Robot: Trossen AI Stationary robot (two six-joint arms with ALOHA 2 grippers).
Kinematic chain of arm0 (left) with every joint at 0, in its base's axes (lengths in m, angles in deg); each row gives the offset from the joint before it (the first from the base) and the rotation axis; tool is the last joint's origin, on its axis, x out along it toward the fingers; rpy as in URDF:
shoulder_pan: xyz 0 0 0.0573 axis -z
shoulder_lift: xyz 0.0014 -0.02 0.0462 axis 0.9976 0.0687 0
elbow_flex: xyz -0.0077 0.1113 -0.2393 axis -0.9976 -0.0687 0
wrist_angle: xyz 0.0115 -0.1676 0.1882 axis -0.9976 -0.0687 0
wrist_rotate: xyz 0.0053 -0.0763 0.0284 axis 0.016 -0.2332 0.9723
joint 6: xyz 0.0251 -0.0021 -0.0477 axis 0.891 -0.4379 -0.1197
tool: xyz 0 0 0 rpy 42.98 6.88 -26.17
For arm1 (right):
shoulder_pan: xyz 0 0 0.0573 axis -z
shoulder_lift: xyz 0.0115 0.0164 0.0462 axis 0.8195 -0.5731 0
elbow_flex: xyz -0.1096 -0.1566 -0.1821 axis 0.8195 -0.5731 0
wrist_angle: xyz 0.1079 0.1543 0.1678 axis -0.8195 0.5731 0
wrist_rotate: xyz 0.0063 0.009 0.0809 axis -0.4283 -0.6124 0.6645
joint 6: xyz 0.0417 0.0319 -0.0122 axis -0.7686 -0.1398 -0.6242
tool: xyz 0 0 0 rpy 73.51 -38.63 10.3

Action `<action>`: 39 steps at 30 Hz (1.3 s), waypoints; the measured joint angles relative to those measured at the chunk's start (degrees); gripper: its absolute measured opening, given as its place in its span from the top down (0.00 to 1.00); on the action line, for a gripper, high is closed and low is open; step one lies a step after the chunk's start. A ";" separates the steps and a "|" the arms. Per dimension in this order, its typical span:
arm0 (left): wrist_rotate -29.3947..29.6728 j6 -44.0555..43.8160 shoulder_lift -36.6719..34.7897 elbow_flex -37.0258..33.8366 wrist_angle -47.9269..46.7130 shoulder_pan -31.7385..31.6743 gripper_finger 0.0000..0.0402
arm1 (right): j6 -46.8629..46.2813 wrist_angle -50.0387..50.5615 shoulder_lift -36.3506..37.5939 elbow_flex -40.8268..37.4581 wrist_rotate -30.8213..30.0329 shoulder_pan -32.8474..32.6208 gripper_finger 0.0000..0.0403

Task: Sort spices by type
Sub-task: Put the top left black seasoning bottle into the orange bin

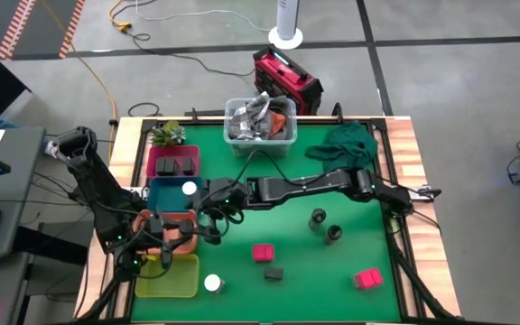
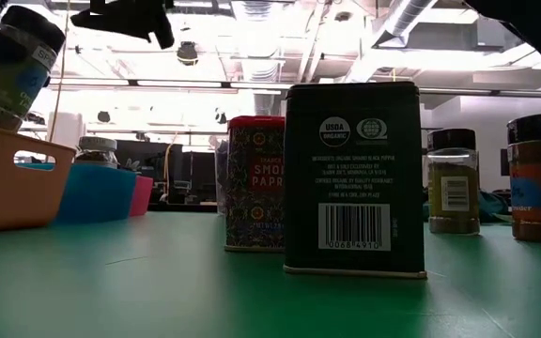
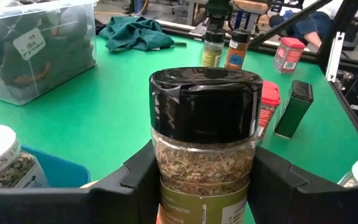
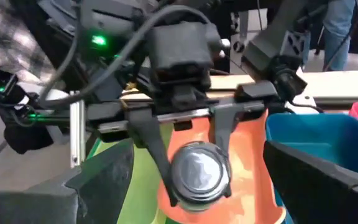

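At the lower left of the overhead frame, the left gripper [image 1: 181, 236] pinches a dark-lidded jar [image 3: 204, 134] upright between its fingers, directly above the orange tray [image 1: 171, 223]. Just right of it, the right gripper [image 1: 213, 206] stands spread wide and empty, facing that jar. The coming move likely turns on a straight drop: the tray lies below, the jar's long axis vertical.

the floor [image 1: 441, 81] was grey concrete, crossed by a yellow cable [image 1: 97, 68]. a red case [image 1: 287, 79] stood behind the desk [image 1: 404, 135], and bright ceiling lights [image 2: 252, 56] ran overhead.
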 joint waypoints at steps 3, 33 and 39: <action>0.13 -0.14 0.00 0.02 0.00 0.00 0.55 | -0.11 -0.08 -0.69 0.04 -0.28 0.09 0.05; -1.92 -9.63 0.02 -3.33 -7.47 1.09 0.55 | 1.77 4.59 -0.77 0.04 -1.00 -2.11 0.14; -8.85 -9.51 0.02 -3.37 -13.18 1.09 0.55 | 1.77 5.68 -0.77 0.04 -1.00 -3.10 0.14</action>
